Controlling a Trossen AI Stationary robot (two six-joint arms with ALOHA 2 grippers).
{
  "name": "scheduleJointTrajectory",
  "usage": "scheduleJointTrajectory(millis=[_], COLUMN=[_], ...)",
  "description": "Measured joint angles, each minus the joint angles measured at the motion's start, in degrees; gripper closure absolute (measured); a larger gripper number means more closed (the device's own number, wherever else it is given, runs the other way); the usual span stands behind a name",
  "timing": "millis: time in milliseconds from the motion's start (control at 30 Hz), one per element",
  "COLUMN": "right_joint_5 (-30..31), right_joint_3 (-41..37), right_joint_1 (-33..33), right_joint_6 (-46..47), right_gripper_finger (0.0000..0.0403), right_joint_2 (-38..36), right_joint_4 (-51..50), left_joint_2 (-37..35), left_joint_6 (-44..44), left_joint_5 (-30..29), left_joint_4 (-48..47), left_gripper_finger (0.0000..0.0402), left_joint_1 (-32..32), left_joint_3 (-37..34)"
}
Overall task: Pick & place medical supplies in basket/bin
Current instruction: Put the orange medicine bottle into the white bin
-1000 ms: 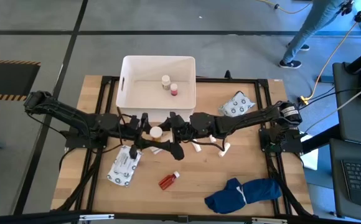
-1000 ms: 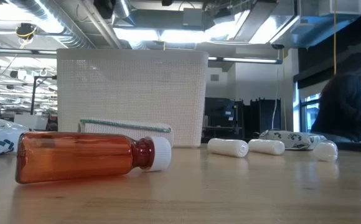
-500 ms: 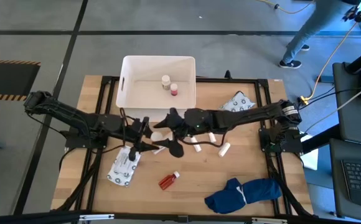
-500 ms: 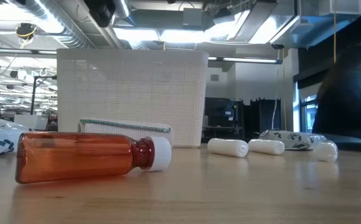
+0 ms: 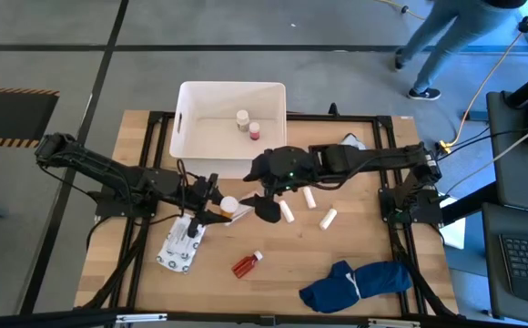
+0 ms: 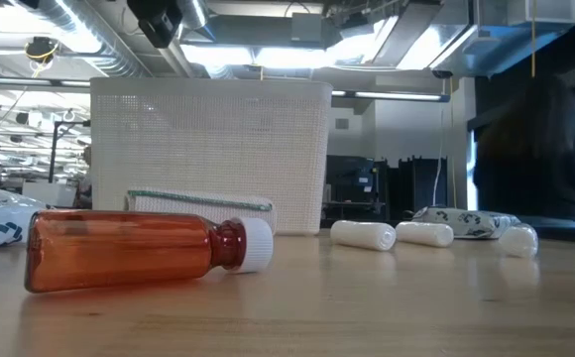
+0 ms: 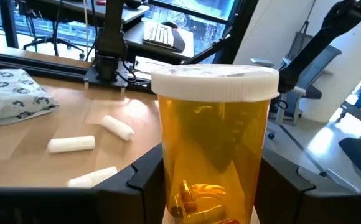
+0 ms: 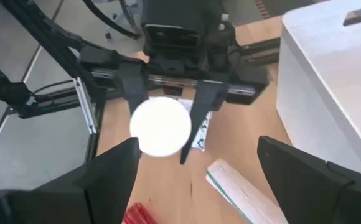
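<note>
Since a second ago, the right pincer has swung up toward the tub, so it now hangs wide and empty just in front of the tub's near wall. Left of it, also near the tub's front, the left pincer grips a white-capped amber vial upright between its fingers. Three white cylinders lie on the counter right of the pincers, farther from the tub.
</note>
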Motion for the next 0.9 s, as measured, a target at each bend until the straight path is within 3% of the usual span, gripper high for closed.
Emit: scheduleJointTrajectory(millis=[900], right_joint_5=[-3.63], right_joint_3=[0.00], right_joint_1=[0.70], right_joint_6=[-1.96], right_gripper_finger=[0.0077], right_joint_2=[7.48], right_joint_4=[3.24], left_joint_2=[3.78], left_joint_6=[0.04], left_joint_5=[-3.21], left_joint_4=[-3.17], left_gripper_finger=[0.0224], left_joint_1=[0.15], left_joint_3=[0.02])
